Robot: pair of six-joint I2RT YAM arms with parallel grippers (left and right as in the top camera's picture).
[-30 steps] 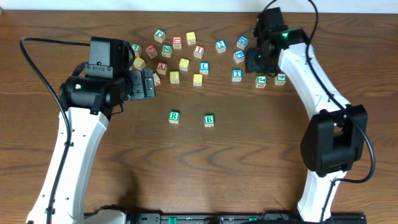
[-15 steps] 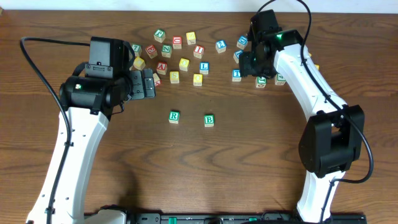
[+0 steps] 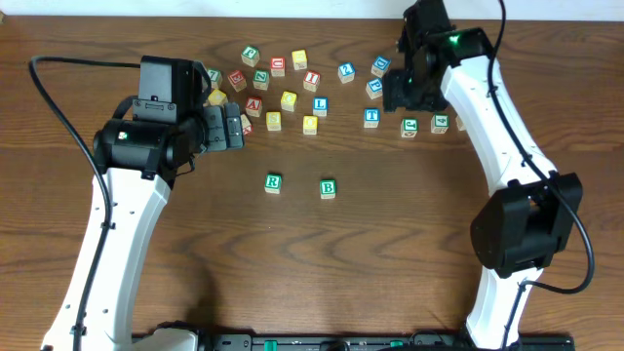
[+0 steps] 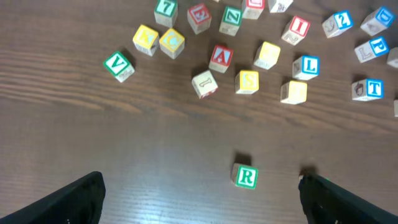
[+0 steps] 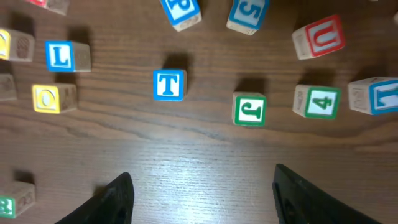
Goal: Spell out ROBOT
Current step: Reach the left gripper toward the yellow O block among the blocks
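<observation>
T cube (image 5: 169,84): lying free ahead of right gripper (image 5: 200,188), gaping and empty for straddling it; R cube (image 3: 273,182) and B cube (image 3: 328,188) sitting spaced, leaving room for an O; left gripper (image 4: 200,186) gaping, empty.

T cube (image 5: 168,85) stands clear all round — the green cube (image 5: 249,109) sits well apart.

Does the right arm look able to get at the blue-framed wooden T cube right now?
Probably yes. The right gripper hangs open near the blue-framed wooden T cube, which stands clear of its neighbours; the blue-framed wooden cube behind it is the closest, with a gap between.
</observation>
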